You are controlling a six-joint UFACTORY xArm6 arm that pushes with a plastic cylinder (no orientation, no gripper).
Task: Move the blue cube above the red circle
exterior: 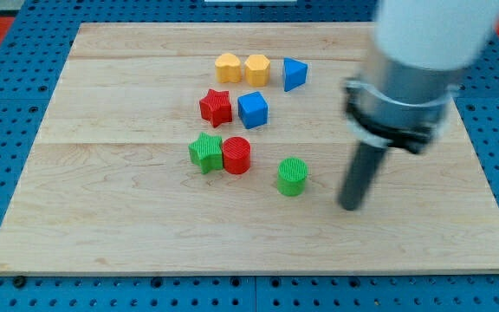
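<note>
The blue cube (253, 110) sits near the board's middle, just right of the red star (217, 107). The red circle (236, 156) lies below it, slightly to the left, touching the green star (205, 152). My tip (350, 206) rests on the board to the right of the green circle (292, 176), well right of and below the blue cube, touching no block.
A yellow heart-like block (228, 67), a yellow hexagon (257, 69) and a blue triangle (294, 74) line up near the view's top. The wooden board (102, 217) lies on a blue pegboard. The arm's white body (423, 52) fills the upper right.
</note>
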